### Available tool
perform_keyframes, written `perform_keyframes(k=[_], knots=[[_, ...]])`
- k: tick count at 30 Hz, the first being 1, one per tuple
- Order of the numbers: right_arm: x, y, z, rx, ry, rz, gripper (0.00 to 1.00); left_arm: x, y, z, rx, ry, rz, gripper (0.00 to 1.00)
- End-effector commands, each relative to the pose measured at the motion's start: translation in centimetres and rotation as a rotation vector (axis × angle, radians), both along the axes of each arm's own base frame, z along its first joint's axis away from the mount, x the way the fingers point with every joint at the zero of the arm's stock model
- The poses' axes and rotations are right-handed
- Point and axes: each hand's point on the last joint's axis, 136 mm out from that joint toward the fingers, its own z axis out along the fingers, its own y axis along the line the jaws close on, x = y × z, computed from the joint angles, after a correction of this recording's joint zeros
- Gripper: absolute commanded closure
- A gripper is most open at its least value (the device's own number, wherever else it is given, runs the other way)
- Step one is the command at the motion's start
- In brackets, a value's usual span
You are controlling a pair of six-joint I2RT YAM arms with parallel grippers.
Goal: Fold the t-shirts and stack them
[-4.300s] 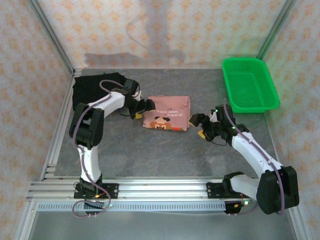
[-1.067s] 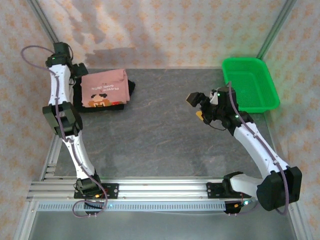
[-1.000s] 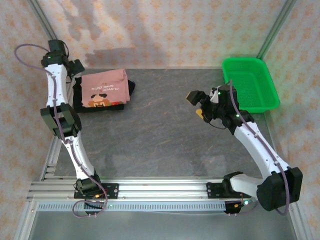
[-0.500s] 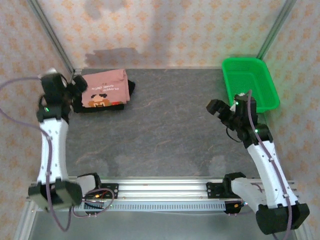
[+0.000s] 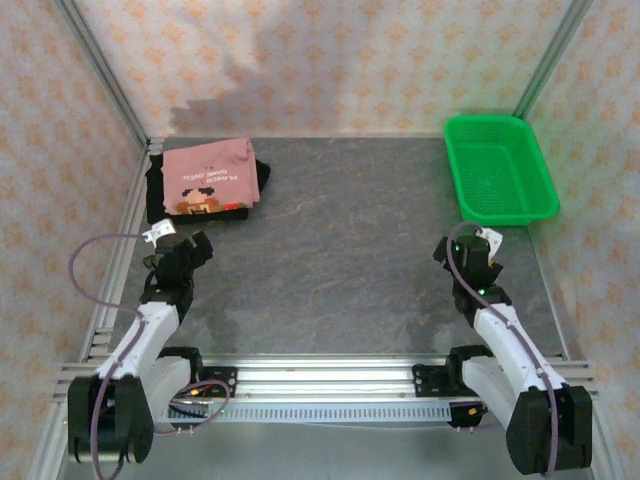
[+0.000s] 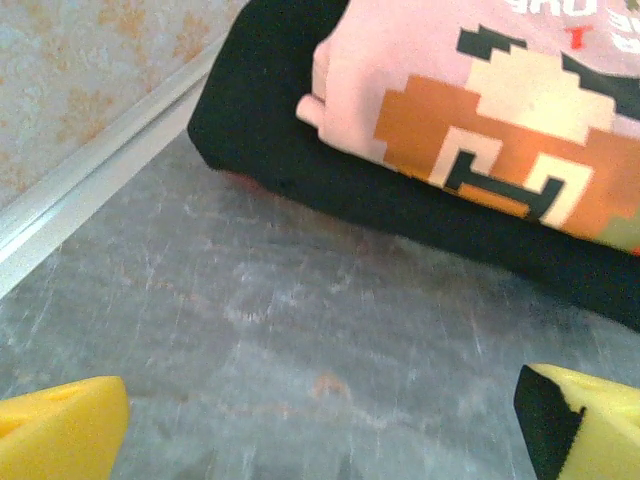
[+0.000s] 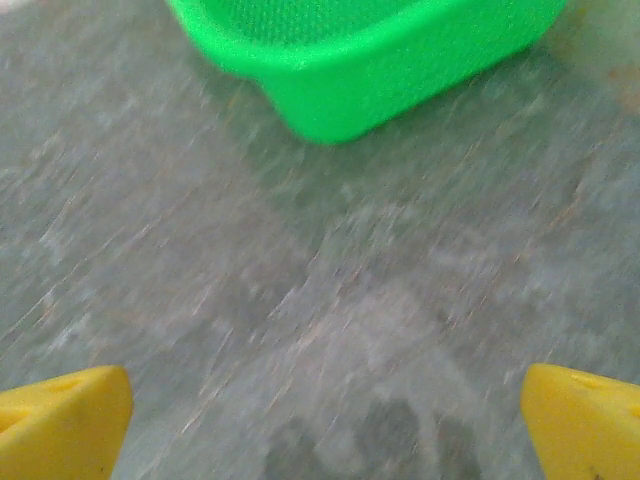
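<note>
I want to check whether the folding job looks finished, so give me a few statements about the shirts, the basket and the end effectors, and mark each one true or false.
1. The pink t-shirt lies folded on top of the black t-shirt. True.
2. The two shirts are stacked inside the green basket. False: they lie on the table in its far left corner, and the basket stands at the far right.
3. The left end effector and the right end effector are both open and hold nothing. True.
4. The pink t-shirt's print faces down. False: the print faces up.
</note>
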Motion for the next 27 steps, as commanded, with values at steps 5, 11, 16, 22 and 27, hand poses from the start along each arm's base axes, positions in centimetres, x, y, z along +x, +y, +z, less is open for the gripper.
perform_keyframes(k=[5, 11, 16, 22, 27], knots=[[4.3, -0.5, 2.1, -0.101, -0.319, 0.03, 0.01, 4.8, 0.8, -0.2, 0.082, -0.098, 0.015, 0.0], [7.8, -0.5, 1.0, -0.126, -0.321, 0.073, 0.0, 7.4, -2.1, -0.7, 0.154, -0.096, -0.163, 0.0], [10.7, 0.3, -1.9, -0.081, -0.178, 0.163, 0.01, 8.3, -3.8, -2.4, 0.188, -0.049, -0.237, 0.0], [10.9, 1.2, -1.8, -0.094, -0.233, 0.209, 0.01, 8.6, -4.1, -2.2, 0.212, -0.063, -0.241, 0.0], [11.2, 1.9, -2.1, -0.087, -0.209, 0.257, 0.01, 8.6, -4.2, -2.2, 0.219, -0.051, -0.244, 0.0]])
